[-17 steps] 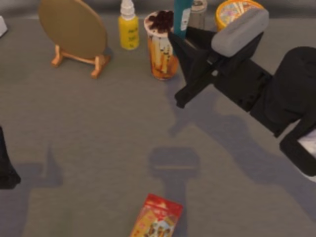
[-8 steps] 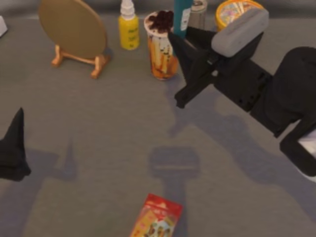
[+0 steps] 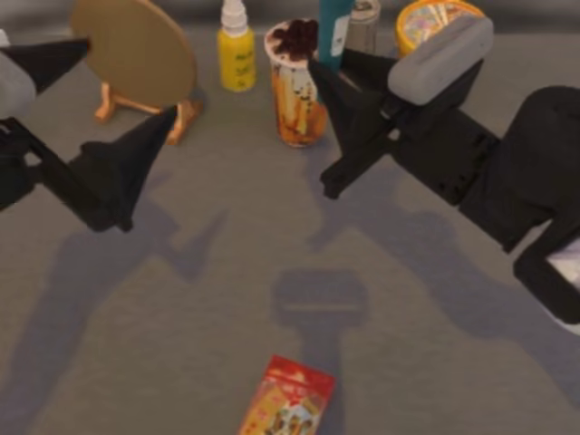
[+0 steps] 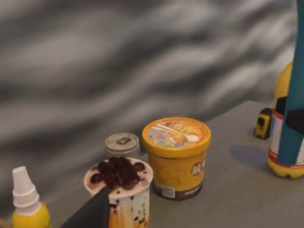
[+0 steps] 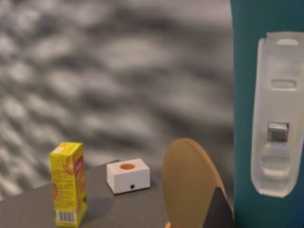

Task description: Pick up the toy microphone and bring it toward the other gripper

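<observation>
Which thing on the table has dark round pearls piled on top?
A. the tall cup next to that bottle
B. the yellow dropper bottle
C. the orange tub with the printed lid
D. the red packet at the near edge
A: the tall cup beside the yellow dropper bottle carries a heap of dark balls on its top, seen from above and, more closely, in the left wrist view.

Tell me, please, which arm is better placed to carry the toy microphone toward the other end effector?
Right. Its end effector already has the toy microphone between its fingers at the table's back edge, while the left end effector is open and apart, by the wooden oval stand.
</observation>
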Controlling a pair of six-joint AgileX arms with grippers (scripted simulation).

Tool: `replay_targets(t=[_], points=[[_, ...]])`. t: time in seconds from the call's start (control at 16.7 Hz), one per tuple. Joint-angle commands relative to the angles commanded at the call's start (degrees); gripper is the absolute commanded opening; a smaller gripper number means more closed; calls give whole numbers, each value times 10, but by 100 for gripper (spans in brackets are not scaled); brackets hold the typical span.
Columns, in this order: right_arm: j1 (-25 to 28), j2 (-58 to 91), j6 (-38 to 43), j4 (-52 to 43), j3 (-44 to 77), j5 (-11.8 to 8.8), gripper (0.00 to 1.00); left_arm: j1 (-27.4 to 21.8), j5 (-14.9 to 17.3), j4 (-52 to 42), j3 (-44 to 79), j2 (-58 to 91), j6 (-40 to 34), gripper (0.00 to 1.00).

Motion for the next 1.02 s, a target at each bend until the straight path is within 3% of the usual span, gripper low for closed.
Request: replay_targets(t=[0.24, 0.42, 0.84, 1.02], points=[[0, 0, 0, 0, 0, 0, 0, -32, 92, 51, 88, 147, 12, 100], [0, 0, 0, 0, 0, 0, 0, -46, 132, 71, 123, 205, 16, 100], [0, 0, 0, 0, 0, 0, 0, -47, 137, 73, 129, 215, 17, 100], [0, 0, 0, 0, 0, 0, 0, -74, 115, 83, 159, 252, 16, 100]])
